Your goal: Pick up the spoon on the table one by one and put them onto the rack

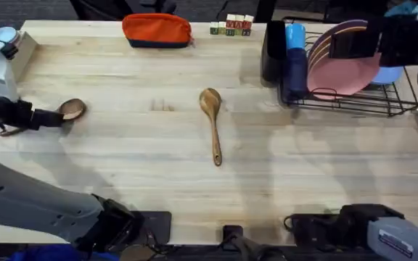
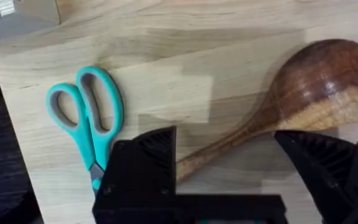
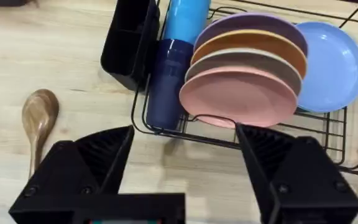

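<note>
Your left gripper (image 2: 225,168) hangs low over the far-left spoon (image 2: 278,112), fingers spread wide with the slim handle passing between them; nothing is pinched yet. Teal scissors (image 2: 89,118) lie just beside the gripper's outer finger (image 2: 138,165), apart from the handle. To do this step well, lower until both fingers bracket the handle near its neck, keep clear of the scissors, then close squarely so the spoon does not roll.

Your right gripper (image 3: 185,162) is also spread and empty, hovering above the table (image 1: 122,159) just short of the rack (image 3: 328,140). The second spoon (image 1: 212,123) lies off to this gripper's side, mid-table, well apart from the rack. The black utensil holder (image 3: 126,40) stands at the rack's left end.

Small lettered blocks (image 1: 231,26) sit at the table's far edge; their writing cannot be read.
</note>
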Controlling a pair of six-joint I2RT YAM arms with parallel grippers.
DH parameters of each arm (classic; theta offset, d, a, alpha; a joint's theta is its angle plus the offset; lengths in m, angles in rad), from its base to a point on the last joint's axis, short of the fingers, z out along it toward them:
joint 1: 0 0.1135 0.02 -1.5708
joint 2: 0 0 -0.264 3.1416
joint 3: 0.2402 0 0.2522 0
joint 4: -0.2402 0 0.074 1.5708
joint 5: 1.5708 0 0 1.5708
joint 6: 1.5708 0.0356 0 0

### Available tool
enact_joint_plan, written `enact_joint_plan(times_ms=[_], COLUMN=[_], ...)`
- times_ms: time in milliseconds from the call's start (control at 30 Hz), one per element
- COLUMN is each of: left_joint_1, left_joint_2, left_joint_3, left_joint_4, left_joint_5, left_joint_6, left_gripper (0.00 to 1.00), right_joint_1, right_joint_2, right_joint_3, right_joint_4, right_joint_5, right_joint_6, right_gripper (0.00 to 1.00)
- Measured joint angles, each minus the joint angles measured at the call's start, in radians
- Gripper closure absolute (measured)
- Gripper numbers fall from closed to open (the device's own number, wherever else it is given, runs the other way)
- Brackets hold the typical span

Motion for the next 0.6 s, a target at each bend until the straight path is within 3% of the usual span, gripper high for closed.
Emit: enact_joint_plan(times_ms=[133,200,400,567,600], left_joint_1=[0.000,0.000,0.000,-0.002,-0.002], left_joint_2=[0.001,0.002,0.005,0.008,0.008], left_joint_3=[0.000,0.000,-0.007,-0.008,-0.009], left_joint_4=[0.002,-0.003,-0.023,-0.019,-0.020], left_joint_5=[0.002,0.008,0.041,0.057,0.068], left_joint_6=[-0.002,-0.005,-0.011,-0.012,-0.014], left_gripper=[0.014,0.072,0.394,0.469,0.550], right_joint_1=[0.000,0.000,0.000,0.000,0.000], right_joint_2=[0.000,0.000,0.000,0.000,0.000], right_joint_3=[0.000,0.000,0.000,0.000,0.000], right_joint_4=[0.000,0.000,0.001,0.001,0.001], right_joint_5=[0.000,0.000,0.000,0.000,0.000], right_joint_6=[0.000,0.000,0.000,0.000,0.000], right_gripper=[0.009,0.009,0.009,0.009,0.009])
